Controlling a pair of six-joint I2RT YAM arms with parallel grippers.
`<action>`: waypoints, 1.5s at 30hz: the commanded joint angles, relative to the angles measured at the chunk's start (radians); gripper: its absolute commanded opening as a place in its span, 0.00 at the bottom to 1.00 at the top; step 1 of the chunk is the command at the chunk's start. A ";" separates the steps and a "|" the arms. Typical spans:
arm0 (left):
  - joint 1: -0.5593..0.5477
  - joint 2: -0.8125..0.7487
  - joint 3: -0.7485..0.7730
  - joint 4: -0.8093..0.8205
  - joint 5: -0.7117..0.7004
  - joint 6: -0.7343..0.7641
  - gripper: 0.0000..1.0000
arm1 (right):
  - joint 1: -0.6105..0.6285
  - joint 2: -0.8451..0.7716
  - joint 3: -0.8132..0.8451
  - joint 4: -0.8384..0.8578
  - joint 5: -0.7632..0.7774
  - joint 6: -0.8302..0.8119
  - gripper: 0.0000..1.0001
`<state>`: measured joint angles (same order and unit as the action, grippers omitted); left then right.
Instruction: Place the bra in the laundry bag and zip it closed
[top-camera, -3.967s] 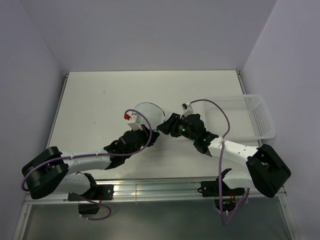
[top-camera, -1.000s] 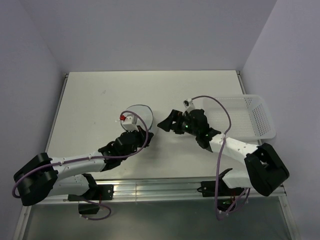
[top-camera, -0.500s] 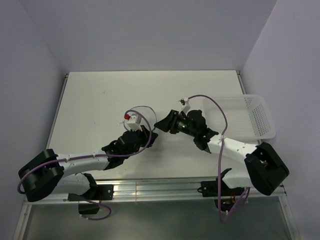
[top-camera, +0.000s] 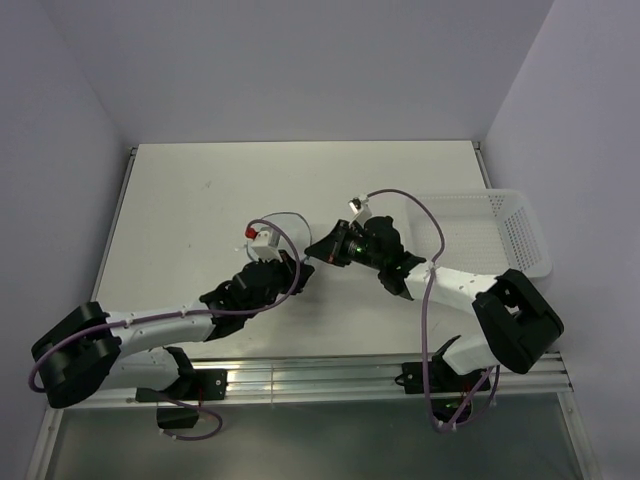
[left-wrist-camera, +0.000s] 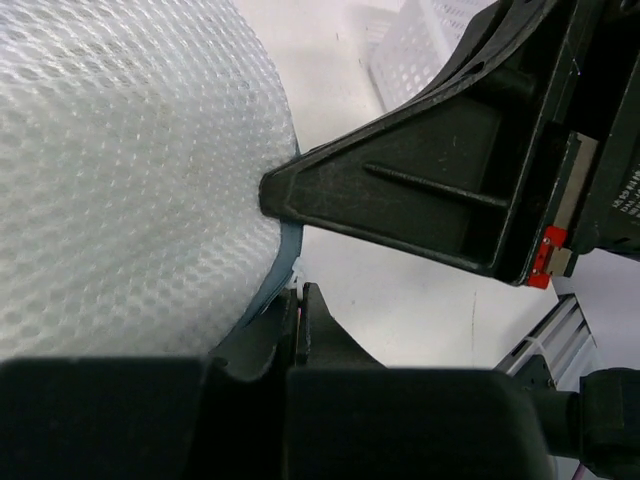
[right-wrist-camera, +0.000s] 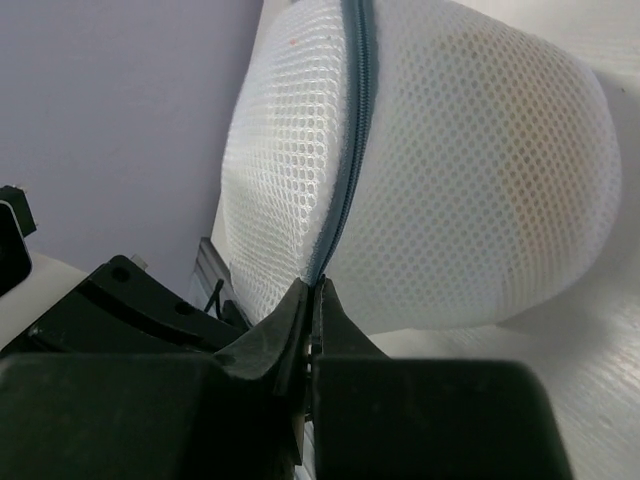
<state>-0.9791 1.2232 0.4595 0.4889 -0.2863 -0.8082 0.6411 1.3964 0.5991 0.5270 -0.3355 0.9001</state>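
The laundry bag (top-camera: 287, 228) is a white mesh dome with a blue-grey zipper rim (right-wrist-camera: 350, 130), and it lies between my two grippers at the table's middle. In the left wrist view its mesh (left-wrist-camera: 120, 170) fills the left side. My left gripper (left-wrist-camera: 298, 290) is shut on the zipper rim at the bag's near edge. My right gripper (right-wrist-camera: 312, 288) is shut on the zipper seam from the opposite side. Its black finger (left-wrist-camera: 420, 200) touches the bag in the left wrist view. The bra shows only as a faint beige shade (right-wrist-camera: 540, 210) through the mesh.
A white perforated plastic basket (top-camera: 515, 240) stands at the table's right edge, behind the right arm, and also shows as the basket (left-wrist-camera: 420, 40) in the left wrist view. Both arms reach in from the near edge. Purple cables loop over both wrists.
My right gripper was open a second ago; it has moved a little left and shut on the bag's zipper seam. My left gripper has stayed shut on the rim.
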 joint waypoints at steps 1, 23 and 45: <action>-0.006 -0.070 -0.022 -0.025 -0.031 0.010 0.00 | -0.040 0.004 0.065 0.021 0.023 -0.023 0.00; -0.001 -0.253 -0.075 -0.150 -0.137 0.029 0.00 | -0.086 0.099 0.273 -0.217 0.018 -0.190 0.69; -0.003 -0.025 0.007 0.042 -0.001 0.020 0.00 | 0.026 -0.030 0.060 -0.012 0.007 -0.064 0.51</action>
<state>-0.9787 1.2148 0.4660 0.4683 -0.3077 -0.7765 0.6590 1.3476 0.6155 0.4541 -0.3450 0.8227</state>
